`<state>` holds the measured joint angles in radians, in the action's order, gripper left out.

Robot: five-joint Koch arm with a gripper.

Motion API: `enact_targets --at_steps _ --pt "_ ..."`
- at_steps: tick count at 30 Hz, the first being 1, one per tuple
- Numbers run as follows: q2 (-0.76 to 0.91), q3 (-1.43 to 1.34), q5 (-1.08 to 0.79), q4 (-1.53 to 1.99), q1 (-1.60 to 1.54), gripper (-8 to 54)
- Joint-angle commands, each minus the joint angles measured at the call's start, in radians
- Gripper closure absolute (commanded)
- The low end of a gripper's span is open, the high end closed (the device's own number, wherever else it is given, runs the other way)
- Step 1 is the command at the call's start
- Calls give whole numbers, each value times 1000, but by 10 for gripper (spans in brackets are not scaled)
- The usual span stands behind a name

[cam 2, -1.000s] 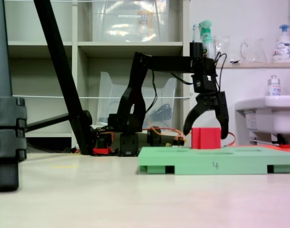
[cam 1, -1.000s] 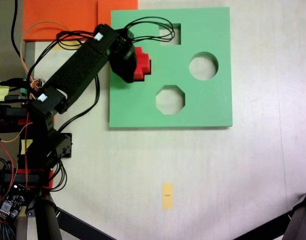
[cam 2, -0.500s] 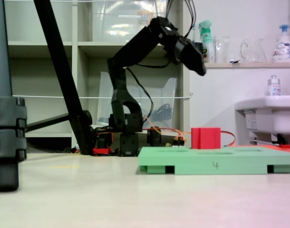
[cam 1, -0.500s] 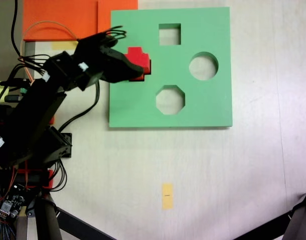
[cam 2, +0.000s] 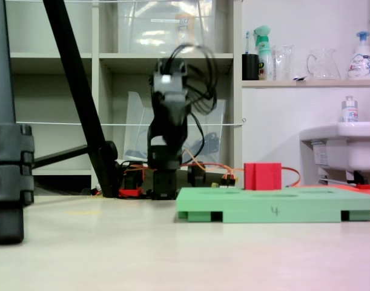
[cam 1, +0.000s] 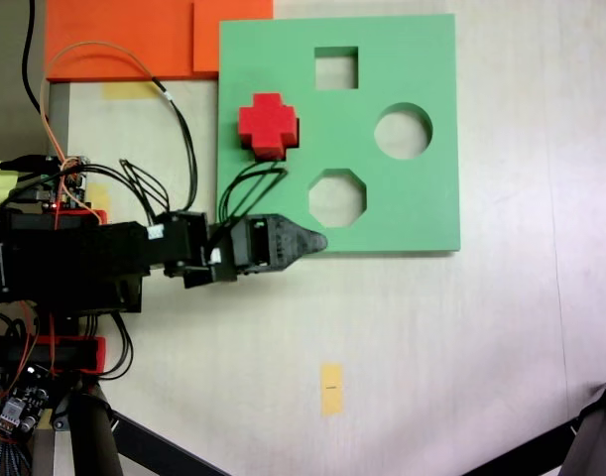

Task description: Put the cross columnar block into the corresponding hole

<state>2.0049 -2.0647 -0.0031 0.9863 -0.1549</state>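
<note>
Your green board (cam 1: 402, 198) lies flat on the table (cam 1: 431, 337). Your arm's gripper (cam 1: 317, 241) points at the board's near edge, apart from the block; you cannot tell its state. The red cross block (cam 1: 268, 126) stands in its cross hole, left part.

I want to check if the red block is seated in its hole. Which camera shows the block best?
The fixed view from above shows the block best: its plus outline on the board is clear. The low fixed view gives one flat side, standing above the board's top.
</note>
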Motion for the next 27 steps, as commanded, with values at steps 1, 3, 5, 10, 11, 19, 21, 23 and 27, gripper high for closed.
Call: enact_targets --at_steps 1,3,5,10,11,19,21,23,27 --pt "78 -61 -34 -149 17 -9" --pt "155 -213 -34 -215 25 -9" --pt "244 -385 -34 -304 29 -8" --pt "319 -724 -28 -364 40 -10" --pt "319 -769 -28 -374 40 -10" --pt "319 -905 25 -511 52 -9" --pt "319 -922 25 -526 49 -10" --pt "319 -923 23 -532 49 -11" --pt "318 -1057 -9 -1068 69 44"
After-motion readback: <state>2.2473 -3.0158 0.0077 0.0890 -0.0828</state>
